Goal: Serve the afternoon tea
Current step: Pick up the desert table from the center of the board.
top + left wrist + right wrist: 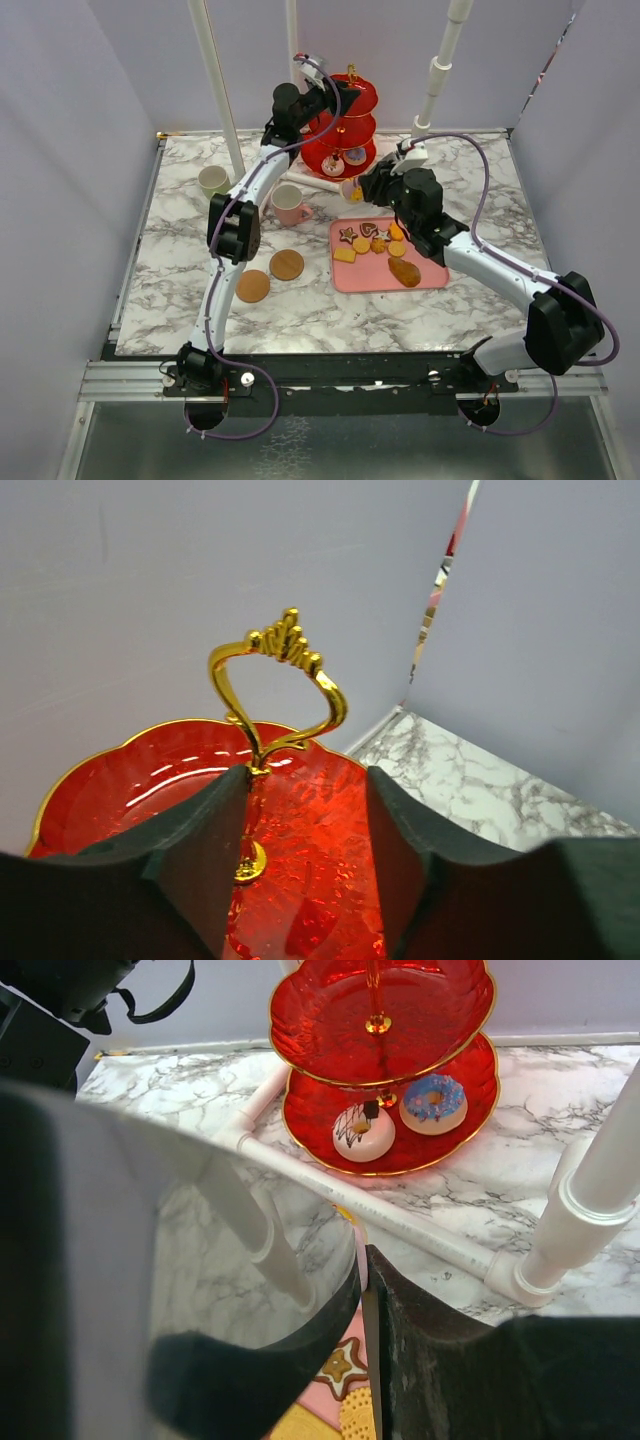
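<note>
You've got a grey-veined marble-look worktop [480, 190], and at the middle of its far edge stands the translucent red three-tier stand [345, 130], scalloped and gold-rimmed, with a looped gold finial [285, 645] on top. Right of centre lies a flat, matte pink rectangular tray [430, 280]. Toward the far left corner sits the pale green mug [213, 181], and the pink mug [290, 204] is just beside it, nearer the middle. The two round brown coasters [286, 264] lie near each other left of the tray. On the stand's bottom tier are a white striped doughnut [364, 1130] and a blue sprinkled doughnut [433, 1103]. Star, heart, round and square cookies [370, 240] cluster at the tray's far end. Your left arm is stretched up and far, with the left gripper [305, 810] above the top tier, its dark jaws spread apart and holding nothing. Your right arm reaches in from the near right corner, elbow bent, and the right gripper [358, 187] is pinched on a round pale doughnut with yellow topping [361, 1245], between the tray and the stand.
</note>
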`<state>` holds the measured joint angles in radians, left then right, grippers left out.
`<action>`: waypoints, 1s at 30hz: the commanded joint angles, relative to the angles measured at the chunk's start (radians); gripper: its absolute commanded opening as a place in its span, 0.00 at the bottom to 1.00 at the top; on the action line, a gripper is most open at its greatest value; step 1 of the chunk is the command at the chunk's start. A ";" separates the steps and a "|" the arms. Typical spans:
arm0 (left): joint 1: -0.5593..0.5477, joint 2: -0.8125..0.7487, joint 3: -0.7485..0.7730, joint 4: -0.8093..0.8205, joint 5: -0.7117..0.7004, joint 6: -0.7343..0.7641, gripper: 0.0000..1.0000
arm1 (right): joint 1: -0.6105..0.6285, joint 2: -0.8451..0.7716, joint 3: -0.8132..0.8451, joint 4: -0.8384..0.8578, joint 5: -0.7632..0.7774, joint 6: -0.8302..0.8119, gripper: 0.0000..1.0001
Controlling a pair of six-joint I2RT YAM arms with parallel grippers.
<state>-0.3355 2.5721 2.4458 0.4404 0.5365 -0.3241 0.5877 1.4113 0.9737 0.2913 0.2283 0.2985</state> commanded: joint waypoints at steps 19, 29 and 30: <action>-0.129 -0.141 -0.055 -0.009 -0.450 0.264 0.02 | 0.000 -0.104 -0.044 0.012 0.074 -0.032 0.32; -0.161 -0.294 -0.164 -0.009 -0.561 0.360 0.00 | 0.000 -0.158 -0.064 0.005 0.067 -0.030 0.32; -0.161 -0.306 -0.171 -0.009 -0.564 0.365 0.00 | 0.000 -0.164 -0.065 0.005 0.067 -0.030 0.32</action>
<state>-0.4904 2.4134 2.2784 0.3458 0.0475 -0.0246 0.5877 1.2873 0.9245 0.2909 0.2779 0.2779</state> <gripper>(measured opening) 0.018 0.462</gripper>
